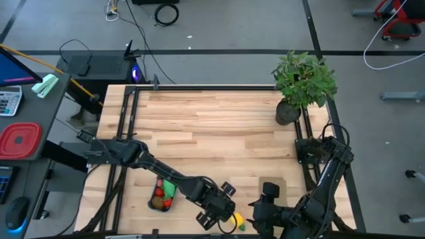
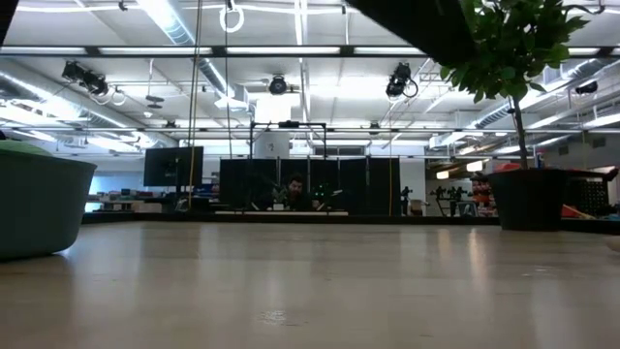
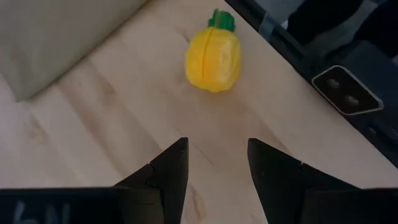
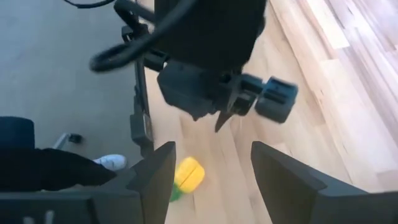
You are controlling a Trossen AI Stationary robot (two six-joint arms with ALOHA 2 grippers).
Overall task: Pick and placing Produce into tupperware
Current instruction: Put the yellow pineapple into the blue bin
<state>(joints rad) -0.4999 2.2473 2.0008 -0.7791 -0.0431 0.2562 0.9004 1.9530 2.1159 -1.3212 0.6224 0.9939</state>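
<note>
As we see it from above: the yellow piece lies on the counter near its front edge.
Look: we note a ridged yellow body with a green tuft.
Tupperware: red and green pieces inside.
Left pincer: spread, empty, just beside the yellow piece.
Right pincer: spread, empty, on its other side.
Low view only: we find the tupperware's wall and a potted plant.

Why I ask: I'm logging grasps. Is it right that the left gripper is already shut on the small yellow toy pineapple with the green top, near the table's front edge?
Not quite. The left gripper is open and empty; the small yellow toy pineapple with the green top lies untouched on the wooden table ahead of its fingers, as the left wrist view shows. It is near the front edge.
</note>
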